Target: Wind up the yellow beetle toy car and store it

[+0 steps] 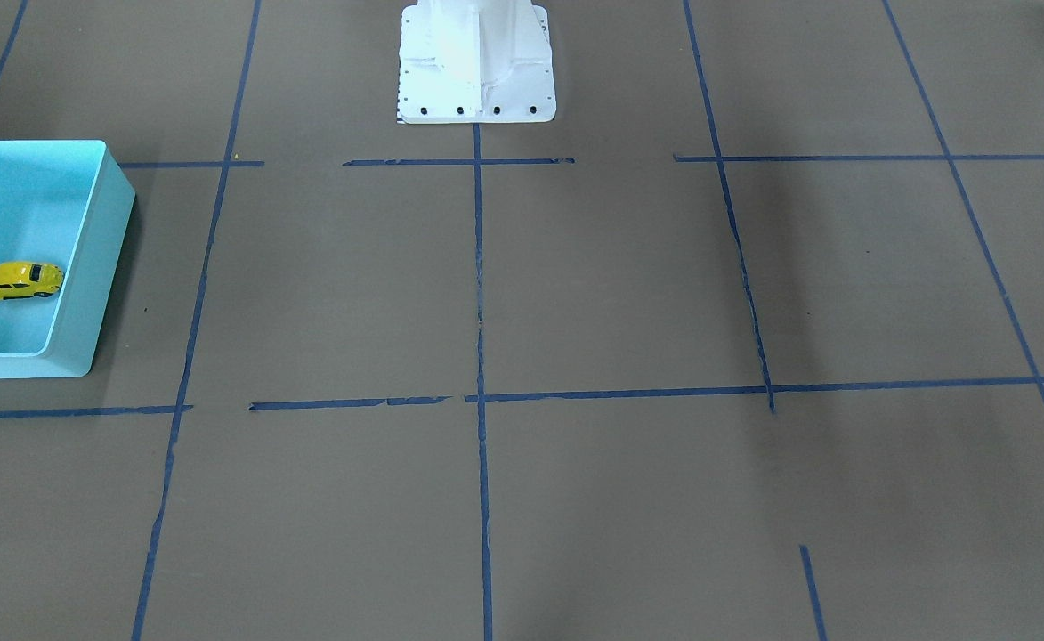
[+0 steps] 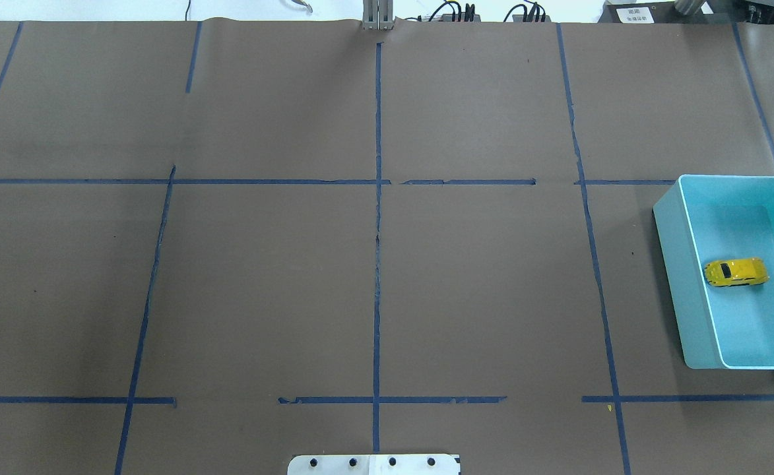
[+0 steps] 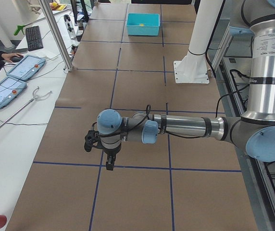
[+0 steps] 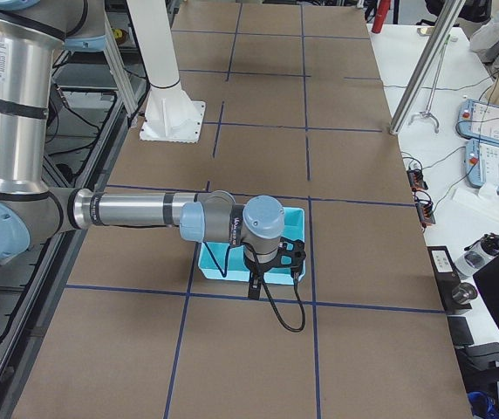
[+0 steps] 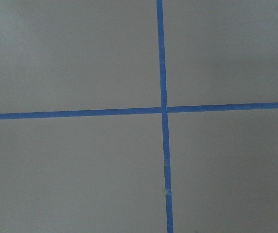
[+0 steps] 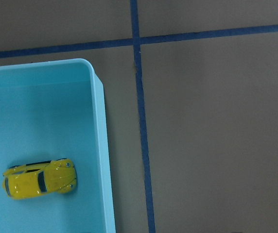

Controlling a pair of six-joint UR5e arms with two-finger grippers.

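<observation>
Black-fingered left gripper (image 3: 109, 164) hangs pointing down over the table (image 1: 619, 267), well apart from everything. I only see it from the side camera, so I can't tell if it's open or closed; nothing visible in it. Its wrist camera shows just brown paper and a cross of blue tape (image 5: 163, 109).

Right gripper (image 4: 253, 290) also points down, over the near edge of the light blue bin (image 2: 674, 264). Side camera only again, so I can't tell its opening; no fingers show in its wrist view.

Yellow toy car (image 2: 736, 272) is inside the bin, on the floor, roof up, just beside the wall facing the table's middle. Neither gripper is touching it.
</observation>
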